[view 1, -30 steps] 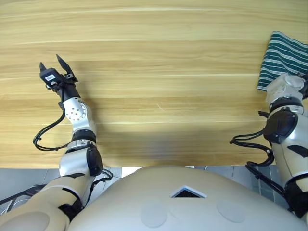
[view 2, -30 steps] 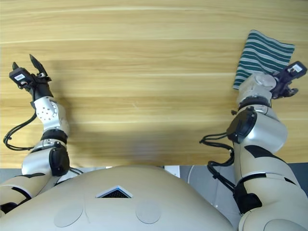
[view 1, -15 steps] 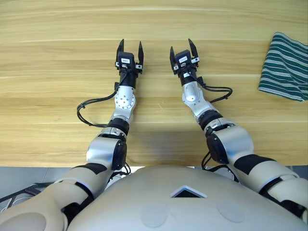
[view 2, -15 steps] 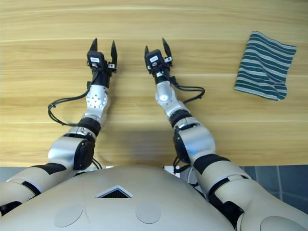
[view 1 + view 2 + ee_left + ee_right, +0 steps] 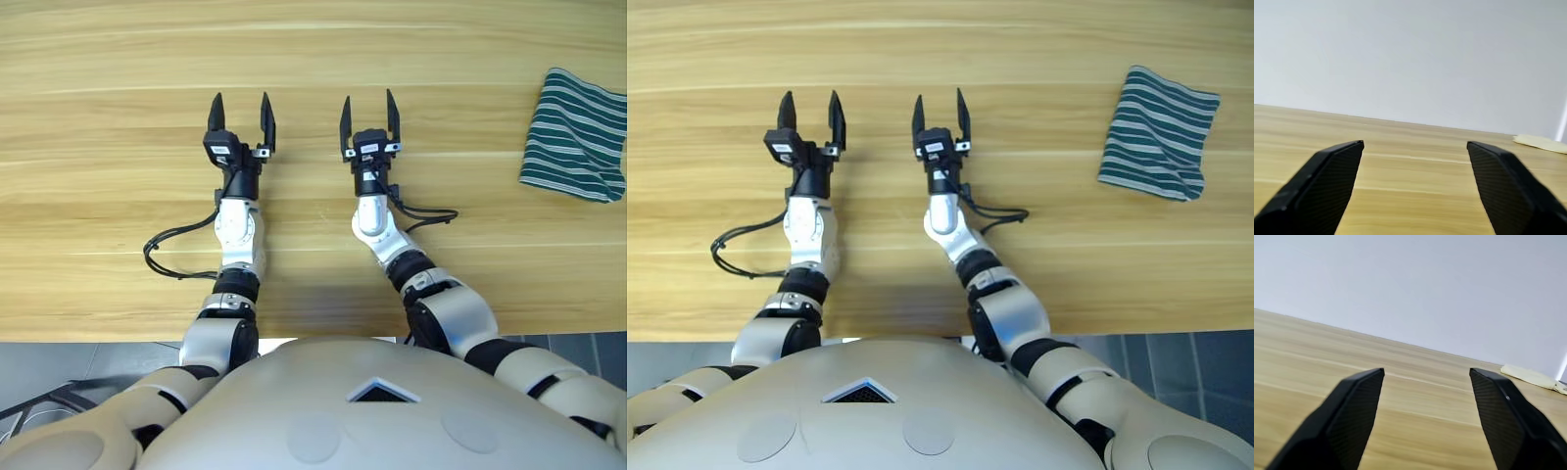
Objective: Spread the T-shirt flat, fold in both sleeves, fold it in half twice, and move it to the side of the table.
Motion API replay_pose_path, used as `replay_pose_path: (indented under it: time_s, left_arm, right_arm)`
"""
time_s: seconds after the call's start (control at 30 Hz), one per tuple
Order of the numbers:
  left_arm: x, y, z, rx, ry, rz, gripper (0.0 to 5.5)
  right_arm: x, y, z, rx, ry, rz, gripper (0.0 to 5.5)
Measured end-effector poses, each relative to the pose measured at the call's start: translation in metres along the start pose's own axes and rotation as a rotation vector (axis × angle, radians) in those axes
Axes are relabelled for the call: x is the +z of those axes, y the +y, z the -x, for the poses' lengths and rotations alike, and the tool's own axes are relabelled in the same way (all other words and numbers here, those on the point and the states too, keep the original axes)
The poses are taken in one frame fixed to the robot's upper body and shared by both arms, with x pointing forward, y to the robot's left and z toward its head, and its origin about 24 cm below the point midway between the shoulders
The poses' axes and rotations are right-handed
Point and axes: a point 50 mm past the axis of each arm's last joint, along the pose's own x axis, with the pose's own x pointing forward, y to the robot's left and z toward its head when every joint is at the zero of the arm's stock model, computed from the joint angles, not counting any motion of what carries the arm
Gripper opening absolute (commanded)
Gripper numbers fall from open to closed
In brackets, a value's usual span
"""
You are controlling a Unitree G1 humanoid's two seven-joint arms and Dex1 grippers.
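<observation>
T-shirt [image 5: 573, 137]: folded, at right side of table [image 5: 118, 59] as task requires | left gripper [image 5: 240, 103]: spread, empty, mid-table | right gripper [image 5: 368, 103]: spread, empty, just beside left, well apart from T-shirt | judged: neutral pose, work done

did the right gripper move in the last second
Yes: the right gripper swung left, away from the folded T-shirt, to beside the left gripper.

T-shirt [image 5: 1159, 134]: dark green fabric with thin white stripes, folded into a compact, roughly rectangular bundle (edges slightly uneven). It lies flat on the table [image 5: 1019, 39] at the right side, turned slightly askew to the table's grain.
</observation>
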Motion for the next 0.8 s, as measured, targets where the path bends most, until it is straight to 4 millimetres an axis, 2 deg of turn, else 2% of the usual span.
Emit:
replay_pose_path:
  time_s: [0.23, 0.3, 0.43, 0.47, 0.57, 0.8]
  left_arm:
    - [-0.004, -0.005, 0.0, -0.003, 0.028, -0.026, 3.91]
    - [-0.006, -0.007, 0.0, -0.024, 0.04, -0.034, 3.91]
    - [-0.008, 0.0, 0.0, 0.016, 0.049, -0.007, 3.91]
    - [-0.009, 0.001, 0.0, 0.03, 0.054, -0.001, 3.91]
    - [-0.009, -0.005, -0.001, 0.037, 0.031, -0.04, 4.38]
    - [-0.018, -0.02, -0.006, 0.043, 0.075, -0.123, 4.38]
  right_arm:
    - [-0.005, 0.006, 0.002, 0.008, 0.041, 0.027, 3.23]
    - [-0.006, 0.013, 0.004, 0.043, 0.052, 0.066, 3.23]
    - [-0.006, 0.02, 0.006, 0.095, 0.05, 0.095, 3.23]
    - [-0.007, 0.019, 0.006, 0.087, 0.058, 0.093, 3.23]
    - [-0.011, 0.008, 0.003, 0.011, 0.096, 0.046, 3.23]
    - [-0.013, 0.002, 0.002, -0.012, 0.103, 0.033, 3.23]
